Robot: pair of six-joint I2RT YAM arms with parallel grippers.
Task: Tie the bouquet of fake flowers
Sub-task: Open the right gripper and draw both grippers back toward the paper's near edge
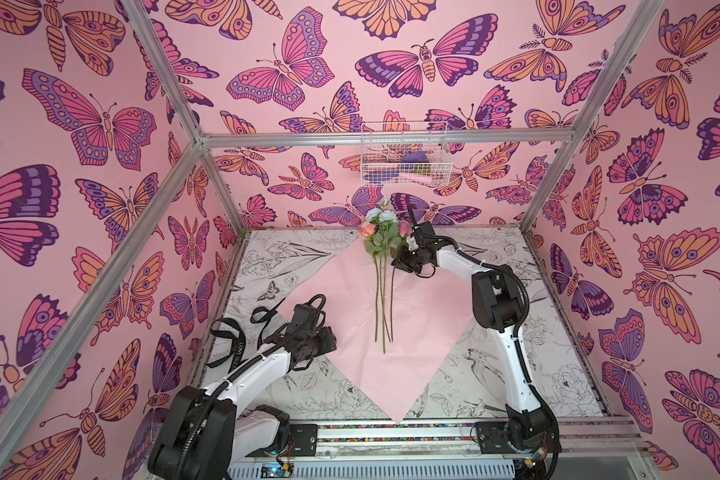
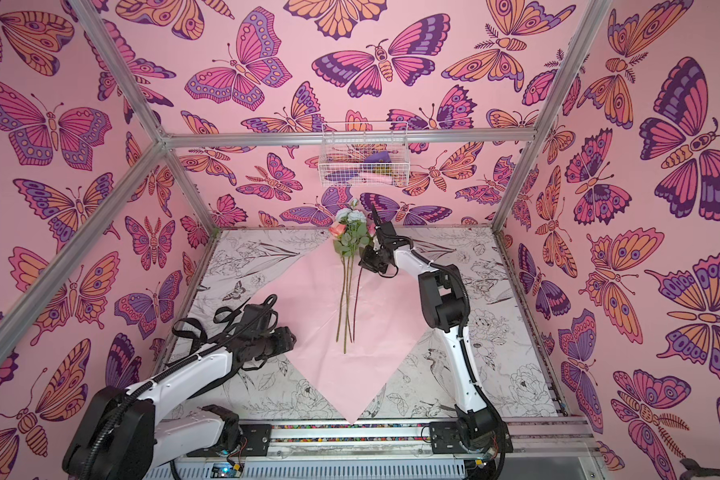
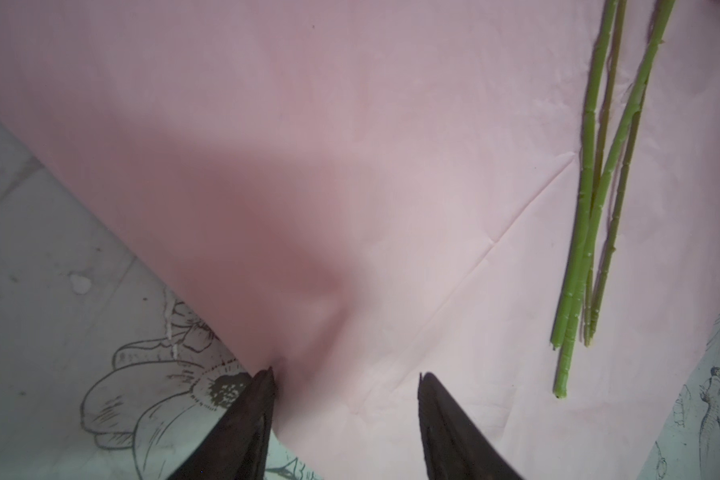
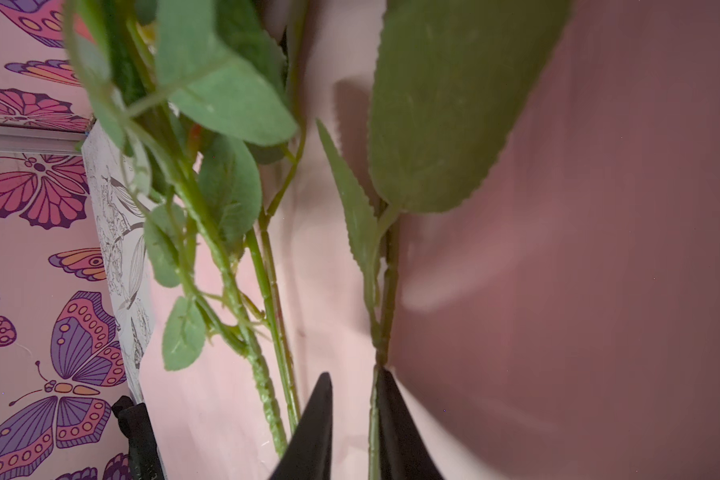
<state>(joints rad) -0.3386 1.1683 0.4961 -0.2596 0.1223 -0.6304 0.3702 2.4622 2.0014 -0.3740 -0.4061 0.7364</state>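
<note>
Looks like laying-out: bouquet of fake flowers (image 1: pixel 381 245) lying on the wrapping paper (image 1: pixel 425 316), one stem loose between the slightly parted right fingers (image 4: pixel 391 415), stem ends on the paper too, empty left fingers (image 3: pixel 437 419); calls next for gathering stems and folding paper.

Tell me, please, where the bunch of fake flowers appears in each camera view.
Top view: flowers in the upper middle, blooms at the far corner of the pink paper, stems running toward the near side.
Top view: flowers in the same spot.
Left wrist view: flowers, only their bare lower stems.
Right wrist view: flowers, leaves and stems close up.
Shared landmark: the pink paper under them.
</note>
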